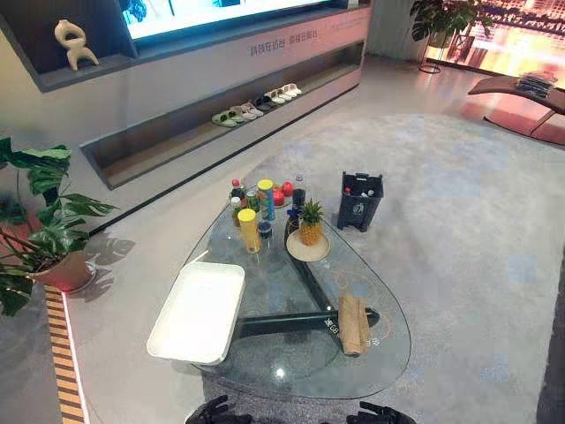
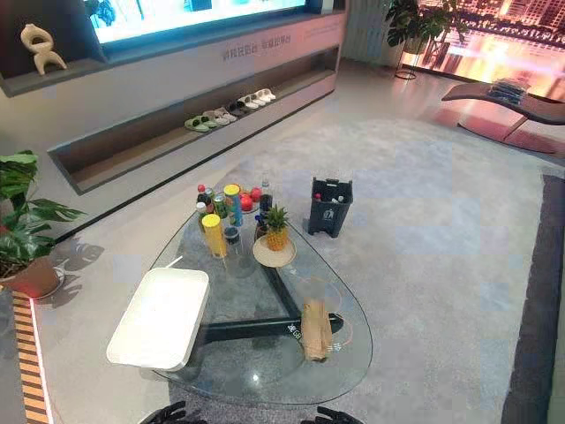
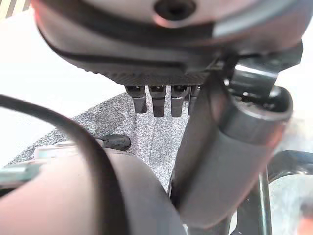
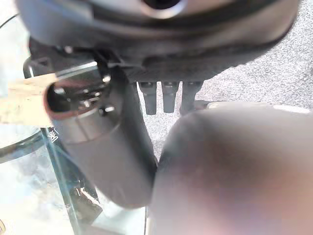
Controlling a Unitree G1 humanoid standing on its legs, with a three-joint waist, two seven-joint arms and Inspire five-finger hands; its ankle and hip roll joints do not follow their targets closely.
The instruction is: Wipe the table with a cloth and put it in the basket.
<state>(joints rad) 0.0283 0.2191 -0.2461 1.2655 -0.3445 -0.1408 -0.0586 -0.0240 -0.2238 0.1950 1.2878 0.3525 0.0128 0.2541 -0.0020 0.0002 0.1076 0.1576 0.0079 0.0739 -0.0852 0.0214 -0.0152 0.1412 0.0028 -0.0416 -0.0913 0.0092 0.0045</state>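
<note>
Grey carpet lies under a glass table (image 1: 291, 367). At the bottom edge, the left hand (image 1: 216, 412) and right hand (image 1: 381, 413) hang relaxed and empty. The folded tan cloth (image 1: 355, 322) lies above the right hand, apart from it. The dark basket (image 1: 359, 201) stands higher, on the floor.

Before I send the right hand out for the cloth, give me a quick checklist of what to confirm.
1. Cloth lies rolled on the glass table, near its right edge, with nothing on it: ok.
2. Right hand has straight fingers, holds nothing and is low at the table's near edge: ok.
3. Left hand has straight fingers and holds nothing: ok.
4. White tray on the table's left has nothing in it: ok.
5. Far end is free for wiping: not ok, bottles and pineapple stand there.
6. Where the glass is dirty: cannot tell.
</note>
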